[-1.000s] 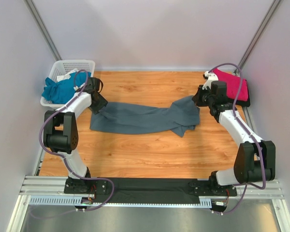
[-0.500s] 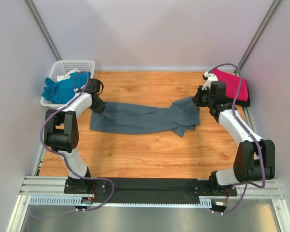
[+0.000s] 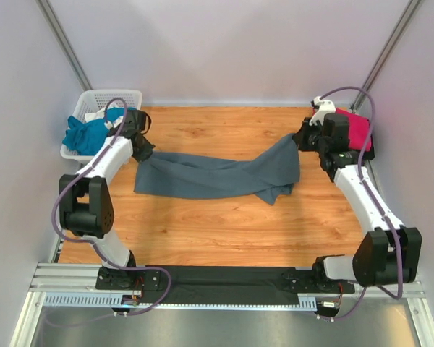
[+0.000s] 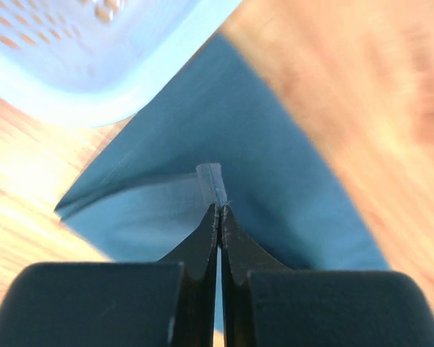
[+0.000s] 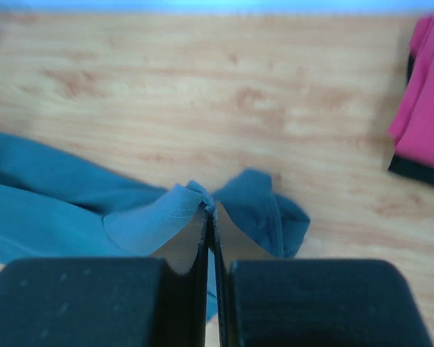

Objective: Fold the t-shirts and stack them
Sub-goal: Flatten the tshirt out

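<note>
1. Wooden tabletop between pale walls, seen from above. A slate-grey t-shirt lies stretched in a long crumpled band across it.
   - The left gripper sits at the shirt's left end, the right gripper at its raised right end.
   - A white lattice basket stands beyond the grey shirt's left end, with a teal t-shirt spilling over its rim.
   - A folded magenta t-shirt lies just past the grey shirt's right end.
2. Left wrist view: the black fingers are pressed together, pinching a hem of the grey shirt at their tips. The blurred basket is above and to the left of the shirt.
3. Right wrist view: the fingers are clamped on a small peak of the grey shirt, and cloth trails off on both sides of it. The magenta shirt shows at the right edge, apart from the grey one.
</note>
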Available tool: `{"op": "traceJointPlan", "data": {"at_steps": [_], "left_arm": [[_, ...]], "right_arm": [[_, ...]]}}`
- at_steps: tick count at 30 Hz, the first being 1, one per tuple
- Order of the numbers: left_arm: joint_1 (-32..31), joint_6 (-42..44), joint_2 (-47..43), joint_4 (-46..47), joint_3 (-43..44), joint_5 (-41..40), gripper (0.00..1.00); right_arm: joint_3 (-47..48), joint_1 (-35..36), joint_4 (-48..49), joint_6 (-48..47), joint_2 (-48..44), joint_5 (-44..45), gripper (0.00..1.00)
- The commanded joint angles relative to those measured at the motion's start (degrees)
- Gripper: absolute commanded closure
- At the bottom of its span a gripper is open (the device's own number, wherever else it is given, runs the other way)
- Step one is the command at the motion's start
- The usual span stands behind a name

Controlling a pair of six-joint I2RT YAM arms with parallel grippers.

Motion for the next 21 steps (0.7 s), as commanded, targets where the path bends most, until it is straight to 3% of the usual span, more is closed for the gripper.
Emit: {"op": "traceJointPlan", "data": {"at_steps": [1, 9, 21], "left_arm": [[0.0, 3.07, -9.01, -0.64, 5.08, -3.49, 1.0], [-1.58, 11.76, -15.87, -5.56, 17.03, -11.3, 1.0], [-1.49, 9.84, -31.51, -10.58, 18.1, -18.26, 1.0]], "right_arm": [[7.68, -0.14, 2.16, -1.99, -7.32, -0.4, 1.0], [19.02, -0.05, 2.95, -6.74, -13.13, -0.14, 0.99], [24.74, -0.14, 0.94, -13.94, -25.17, 5.58, 1.0]]}}
